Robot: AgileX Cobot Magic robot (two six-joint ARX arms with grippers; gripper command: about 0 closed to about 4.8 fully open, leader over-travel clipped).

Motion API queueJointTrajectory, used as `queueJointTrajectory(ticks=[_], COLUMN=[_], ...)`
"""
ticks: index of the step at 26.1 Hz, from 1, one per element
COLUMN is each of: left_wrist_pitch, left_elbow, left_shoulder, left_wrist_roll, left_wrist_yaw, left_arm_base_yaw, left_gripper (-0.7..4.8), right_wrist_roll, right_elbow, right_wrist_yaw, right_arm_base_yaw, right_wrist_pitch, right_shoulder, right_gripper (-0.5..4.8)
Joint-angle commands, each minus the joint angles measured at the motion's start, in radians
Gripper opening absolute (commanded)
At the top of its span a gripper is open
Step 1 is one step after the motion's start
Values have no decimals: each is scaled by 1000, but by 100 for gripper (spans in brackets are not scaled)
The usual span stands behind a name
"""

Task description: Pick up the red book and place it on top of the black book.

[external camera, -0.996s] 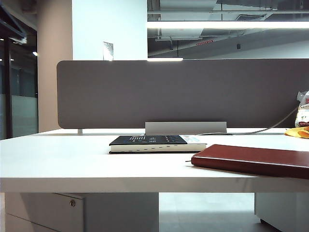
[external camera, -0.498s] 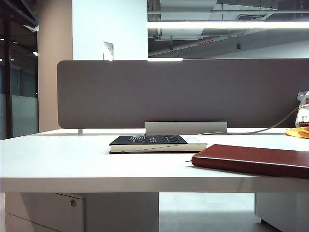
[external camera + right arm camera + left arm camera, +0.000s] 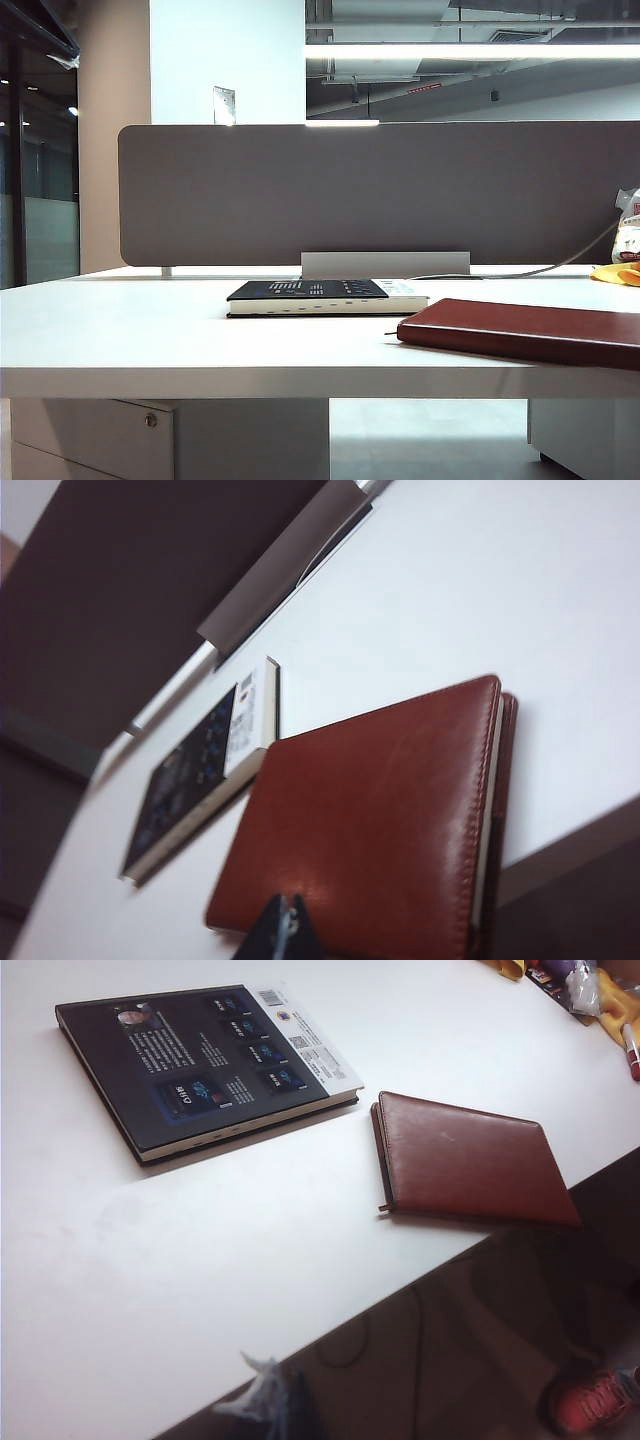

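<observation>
We are at the very start here: nothing of the job looks done yet. The red book (image 3: 520,332) lies flat on the white desk (image 3: 150,340), right at the near edge and toward the right side of the exterior view, with one corner poking past the desk's rim in the left wrist view. The black book (image 3: 318,296) lies flat further back, near the middle, just beside the red one but apart from it, with nothing on top of it.

Only the left arm shows in the exterior view, at the top left corner. From its wrist camera, the right end effector (image 3: 281,932) hangs low over the red book's near edge, its dark fingertips drawn together to a point and gripping nothing. In the left wrist view, the left end effector (image 3: 266,1392) shows only as a pale blurred tip over the desk's front edge, well apart from both books; its fingers are together.

So everything is left, as we judge it: spread the fingers, take the red book, lift it, carry it over, and lay it down on the black book.
</observation>
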Motion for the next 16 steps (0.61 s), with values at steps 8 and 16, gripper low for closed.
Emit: queueJointTrajectory(ticks=[8,16], left_wrist_pitch=[2,1], left_elbow=[6,6], left_shoulder=[0,0], left_wrist_roll=[5,5], left_wrist_yaw=[-1,0], left_arm_base_yaw=[0,0], left_gripper=[-5,-5], right_wrist_roll=[259,302], right_elbow=[1,1], right_wrist_yaw=[-8,-17], right_arm_base_yaw=[-2,-1], right_wrist_pitch=[11,81], right_shoulder=[84,319], right_gripper=[-8,-8])
